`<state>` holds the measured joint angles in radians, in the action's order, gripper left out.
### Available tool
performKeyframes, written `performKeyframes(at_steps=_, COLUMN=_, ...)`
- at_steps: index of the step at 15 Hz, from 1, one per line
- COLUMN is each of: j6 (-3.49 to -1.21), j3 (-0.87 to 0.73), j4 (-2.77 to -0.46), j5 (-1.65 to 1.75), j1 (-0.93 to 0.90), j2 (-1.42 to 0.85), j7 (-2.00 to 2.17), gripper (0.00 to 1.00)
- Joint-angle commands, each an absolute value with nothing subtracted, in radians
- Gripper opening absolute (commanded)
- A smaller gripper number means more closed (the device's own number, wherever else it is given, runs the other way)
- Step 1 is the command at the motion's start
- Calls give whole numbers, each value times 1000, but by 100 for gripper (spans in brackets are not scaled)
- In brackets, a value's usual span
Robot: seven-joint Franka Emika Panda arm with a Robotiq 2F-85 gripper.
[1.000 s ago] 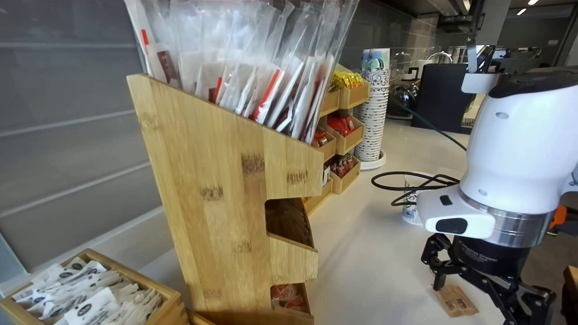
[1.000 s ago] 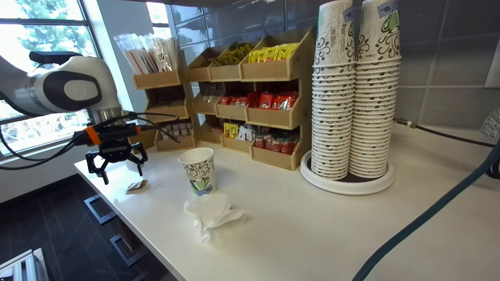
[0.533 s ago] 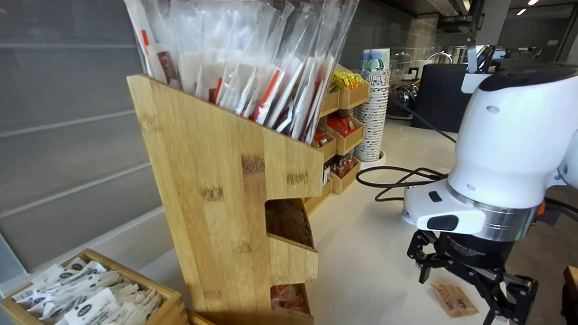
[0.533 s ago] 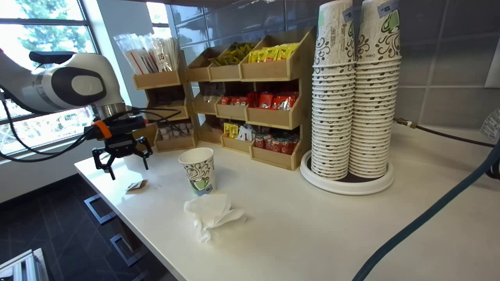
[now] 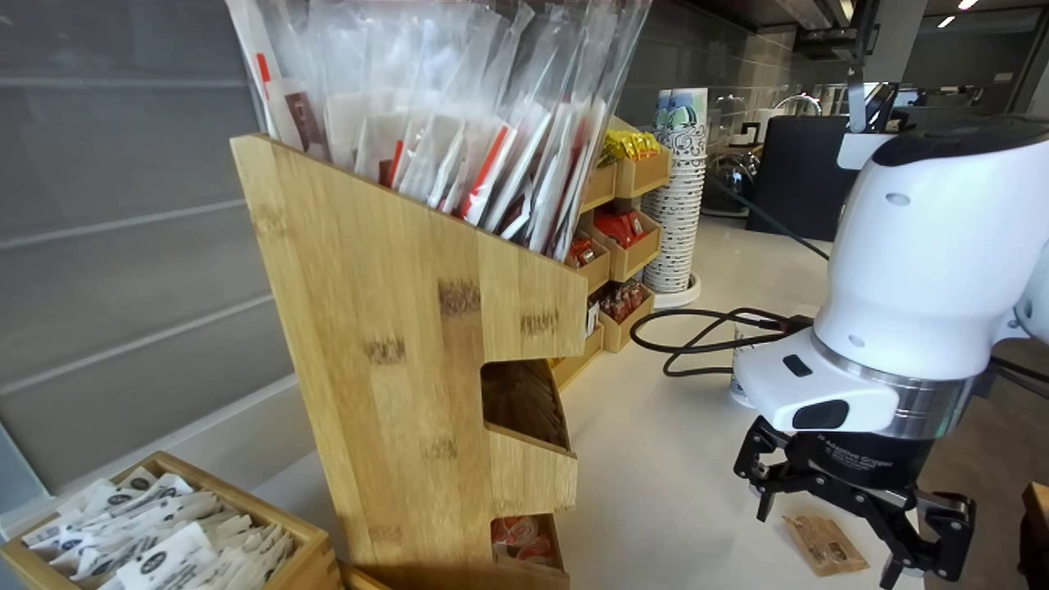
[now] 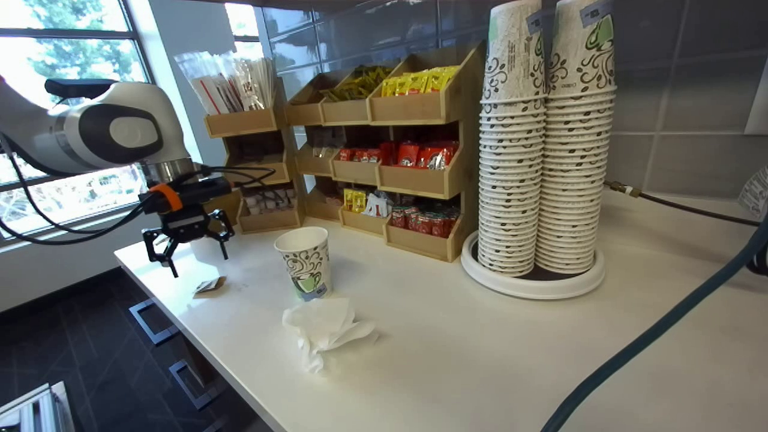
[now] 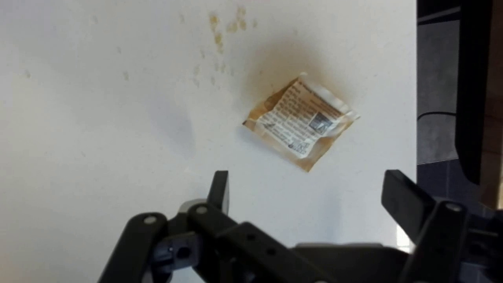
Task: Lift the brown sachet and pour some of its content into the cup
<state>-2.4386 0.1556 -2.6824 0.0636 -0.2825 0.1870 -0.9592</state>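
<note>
Above the counter [image 6: 456, 360], gripper [image 6: 200, 266] hangs, jaws apart, unloaded. Step, presumably: approach to brown sachet [image 7: 300, 122]. Next move calls for centring, descent, then pinch.

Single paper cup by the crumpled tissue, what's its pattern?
The paper cup is white with dark swirls and a green cup motif; clearest in an exterior view.
</note>
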Motion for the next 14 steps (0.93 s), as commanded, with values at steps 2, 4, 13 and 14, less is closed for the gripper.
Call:
performKeyframes(at_steps=2, j6=-2454, j3=144, j4=-2686, j5=86, j1=-278, j2=187, j7=-1096, gripper=100)
performKeyframes(at_steps=4, j6=-2457, j3=142, j4=-2687, j5=88, j1=-272, j2=181, j7=-1134, gripper=100)
performKeyframes(at_steps=13, j6=-2526, j3=117, j4=-2722, j5=68, j1=-263, j2=182, j7=-1290, gripper=82)
performKeyframes(at_steps=14, j6=-2536, j3=116, j4=-2725, j5=66, j1=-263, j2=181, j7=-1303, gripper=72)
